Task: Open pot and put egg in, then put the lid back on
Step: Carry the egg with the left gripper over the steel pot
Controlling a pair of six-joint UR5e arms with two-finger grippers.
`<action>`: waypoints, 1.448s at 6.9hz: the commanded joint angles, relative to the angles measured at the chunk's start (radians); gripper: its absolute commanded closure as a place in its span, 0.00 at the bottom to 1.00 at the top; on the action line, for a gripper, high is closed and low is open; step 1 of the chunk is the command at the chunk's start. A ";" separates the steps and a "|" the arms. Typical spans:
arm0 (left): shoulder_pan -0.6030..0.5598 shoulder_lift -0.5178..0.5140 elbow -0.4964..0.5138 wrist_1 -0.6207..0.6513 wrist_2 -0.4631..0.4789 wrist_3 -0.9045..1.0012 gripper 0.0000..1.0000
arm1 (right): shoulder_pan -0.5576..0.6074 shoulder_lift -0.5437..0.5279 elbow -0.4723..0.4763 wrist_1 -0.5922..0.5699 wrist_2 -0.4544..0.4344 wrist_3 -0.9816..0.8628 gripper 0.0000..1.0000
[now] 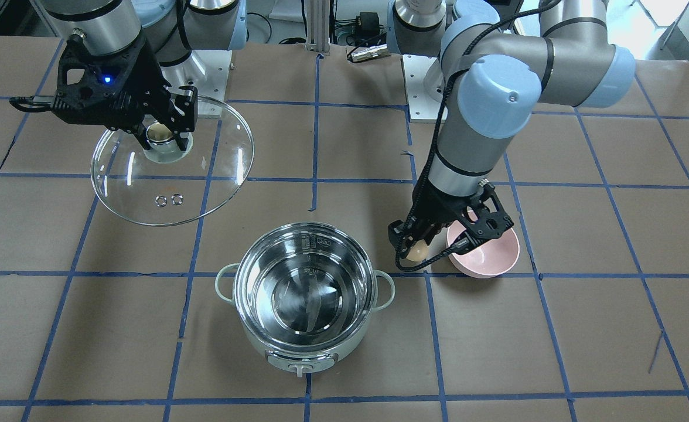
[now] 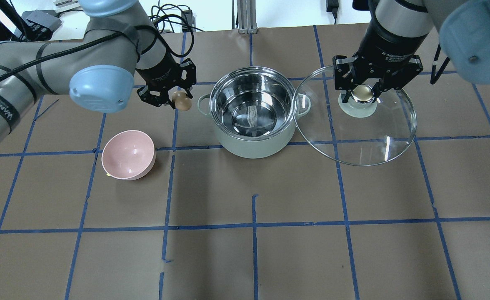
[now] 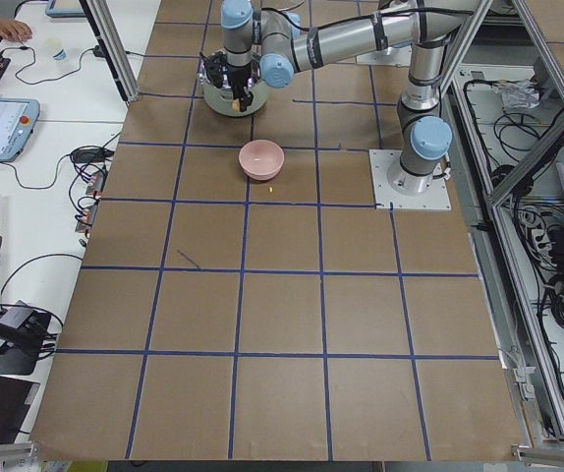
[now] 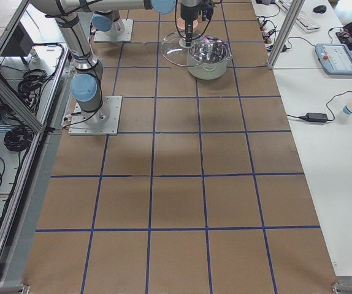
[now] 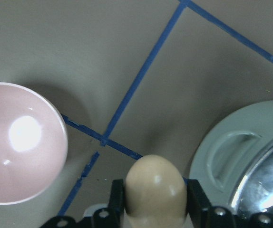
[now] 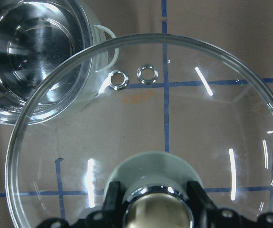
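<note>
The mint-green pot (image 2: 253, 112) stands open, its steel inside empty; it also shows in the front view (image 1: 304, 293). My left gripper (image 2: 178, 100) is shut on the brown egg (image 2: 181, 101) and holds it in the air just left of the pot's handle, above the table. The egg shows between the fingers in the left wrist view (image 5: 155, 187) and in the front view (image 1: 418, 252). My right gripper (image 2: 362, 93) is shut on the knob of the clear glass lid (image 2: 370, 133), held above the table right of the pot, as in the top view.
An empty pink bowl (image 2: 128, 155) sits on the table to the left of the pot, in front of my left gripper. Blue tape lines cross the brown table. The arms' base plates are at the back edge.
</note>
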State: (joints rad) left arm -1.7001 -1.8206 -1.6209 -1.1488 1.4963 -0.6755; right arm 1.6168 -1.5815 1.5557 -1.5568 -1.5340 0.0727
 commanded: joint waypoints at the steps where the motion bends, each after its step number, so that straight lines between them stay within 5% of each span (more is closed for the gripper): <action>1: -0.106 -0.066 0.051 0.081 -0.001 -0.059 0.93 | 0.000 -0.002 0.001 0.000 -0.002 -0.001 0.97; 5: -0.156 -0.189 0.055 0.259 0.022 -0.059 0.94 | -0.002 -0.003 0.003 0.000 -0.002 -0.020 0.97; 10: -0.167 -0.215 0.033 0.271 0.091 -0.056 0.94 | 0.002 -0.005 0.001 -0.003 -0.002 -0.005 0.94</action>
State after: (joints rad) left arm -1.8639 -2.0304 -1.5858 -0.8792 1.5807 -0.7309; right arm 1.6175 -1.5860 1.5573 -1.5587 -1.5355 0.0626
